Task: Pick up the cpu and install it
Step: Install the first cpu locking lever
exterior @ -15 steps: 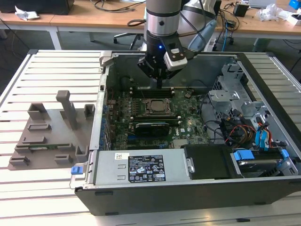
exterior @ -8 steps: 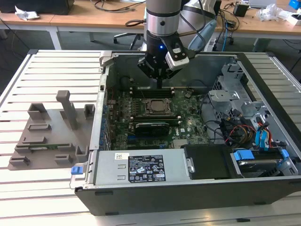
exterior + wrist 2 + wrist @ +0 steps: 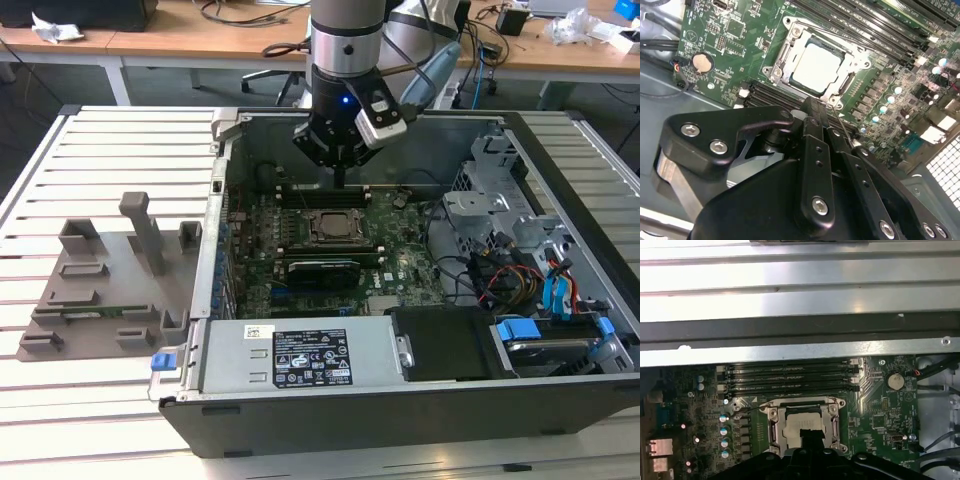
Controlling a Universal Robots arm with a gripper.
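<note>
The cpu (image 3: pixel 815 67), a small square chip with a silvery-white top, lies inside the silvery metal socket frame (image 3: pixel 782 55) on the green motherboard (image 3: pixel 400 265). In the exterior view the cpu (image 3: pixel 335 226) is at the middle of the open computer case. My gripper (image 3: pixel 340 183) hangs just above the board, over the memory slots beside the socket. Its fingers (image 3: pixel 812 107) are pressed together with nothing between them. In the first wrist view the gripper (image 3: pixel 807 437) covers part of the cpu (image 3: pixel 797 424).
A grey plastic tray (image 3: pixel 110 280) with upright posts lies on the slatted table at the exterior view's left. Case walls (image 3: pixel 225 140) ring the board. A drive cage with coloured cables (image 3: pixel 520 250) and the power supply (image 3: pixel 300 355) crowd the right and front.
</note>
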